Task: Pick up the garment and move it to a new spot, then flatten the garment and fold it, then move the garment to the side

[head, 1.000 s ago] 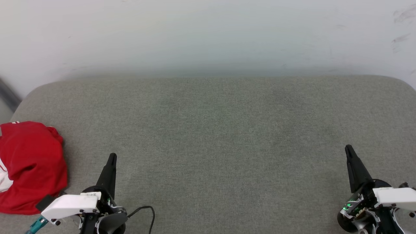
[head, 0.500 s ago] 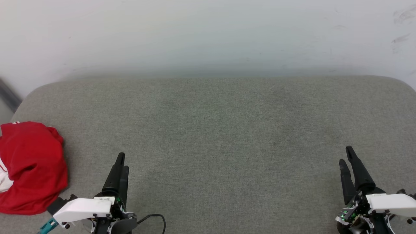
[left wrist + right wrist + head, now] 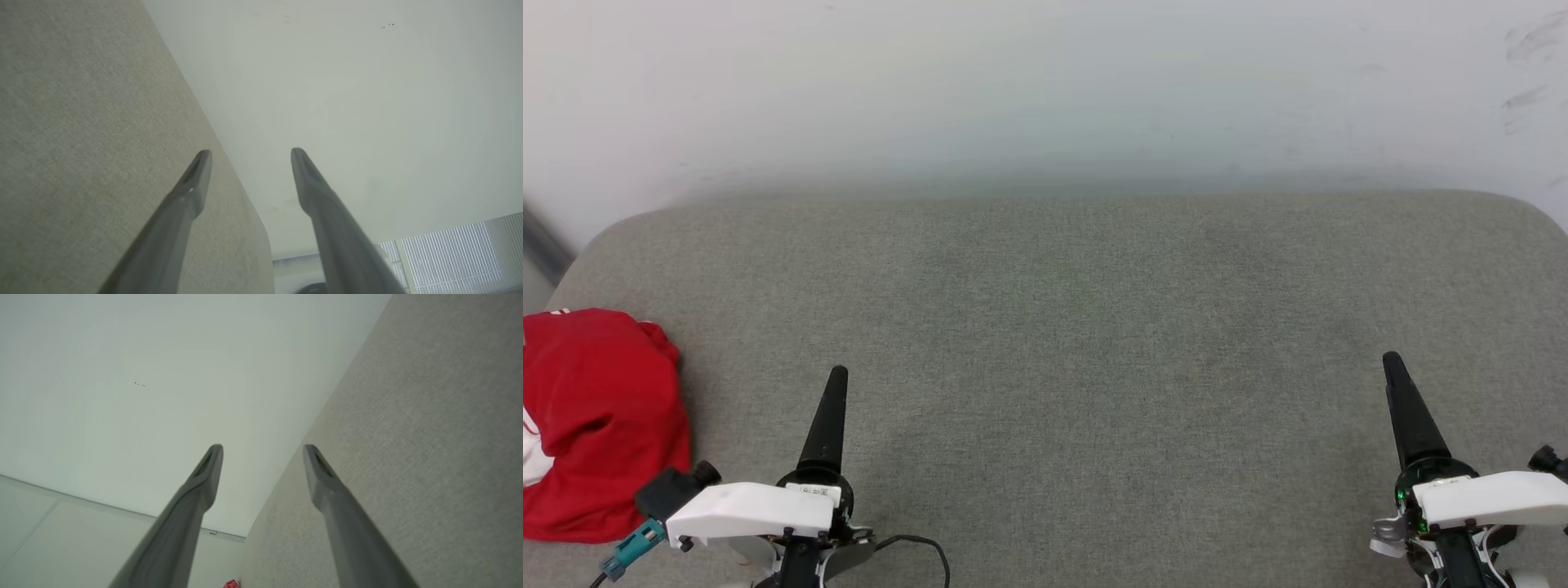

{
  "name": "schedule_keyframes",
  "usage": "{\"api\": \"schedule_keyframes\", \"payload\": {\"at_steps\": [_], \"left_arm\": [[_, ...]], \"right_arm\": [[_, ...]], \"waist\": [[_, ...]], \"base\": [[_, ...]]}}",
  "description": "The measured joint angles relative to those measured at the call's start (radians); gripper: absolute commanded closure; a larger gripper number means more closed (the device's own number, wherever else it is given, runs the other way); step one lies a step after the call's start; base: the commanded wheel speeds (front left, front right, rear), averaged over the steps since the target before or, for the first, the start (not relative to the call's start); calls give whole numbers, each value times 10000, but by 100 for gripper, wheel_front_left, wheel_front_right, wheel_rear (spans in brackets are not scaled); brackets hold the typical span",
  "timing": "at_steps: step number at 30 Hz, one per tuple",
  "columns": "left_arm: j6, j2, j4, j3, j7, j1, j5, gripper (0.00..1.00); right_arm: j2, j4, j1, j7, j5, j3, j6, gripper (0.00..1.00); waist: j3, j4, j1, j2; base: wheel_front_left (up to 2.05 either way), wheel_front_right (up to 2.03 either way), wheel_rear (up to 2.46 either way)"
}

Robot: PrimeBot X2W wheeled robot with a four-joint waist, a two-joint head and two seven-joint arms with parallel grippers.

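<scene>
We hold both arms low at the near edge of the grey fabric-covered worktop [image 3: 1094, 327], fingers pointing toward the plain white wall [image 3: 1045, 82]. We judge this to be a waiting pose: it keeps the broad middle of the worktop between the arms, where a shirt could be spread and folded.

The bright red soft T-shirt with a white sleeve and striped trim [image 3: 596, 425] lies in a rounded bundle at the far left edge of the worktop, partly cut off by the frame. It sits to the outside of our left hand [image 3: 837, 376], near it but apart. A speck of red [image 3: 232, 584] also shows at the bottom of the right wrist view. We cannot tell whether the bundle is a tidy fold or a loose heap, so it could be waiting for pickup or already set aside.

In the left wrist view, our left hand [image 3: 250, 152] has its two dark fingers spread well apart, with nothing between them and touching nothing. Our right hand [image 3: 1390, 361], well away at the lower right, is likewise released: in its own wrist view the hand [image 3: 263, 447] has its fingers parted and is empty.
</scene>
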Motion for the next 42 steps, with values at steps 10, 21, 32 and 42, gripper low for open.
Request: {"api": "schedule_keyframes", "payload": {"at_steps": [10,21,32,42], "left_arm": [[27,4,-190,-173,-366,-5,2581,0],[180,50,-265,-355,-761,-10,4972,0],[339,247,-274,-598,-1093,-10,6696,0],[441,456,-249,-943,-1392,-11,8050,0]], "right_arm": [[-128,-353,-1,-387,-2911,270,0,0],[-211,-387,-1,-752,-5534,477,0,0],[-194,-389,6,-957,-7264,550,0,0],[-199,-395,112,-911,-8566,635,0,0]], "waist": [[-10,-8,0,0],[-28,-26,0,0],[-58,-28,0,0],[-106,-20,0,0]], "base": [[0,0,0],[0,0,0],[0,0,0],[0,0,0]]}}
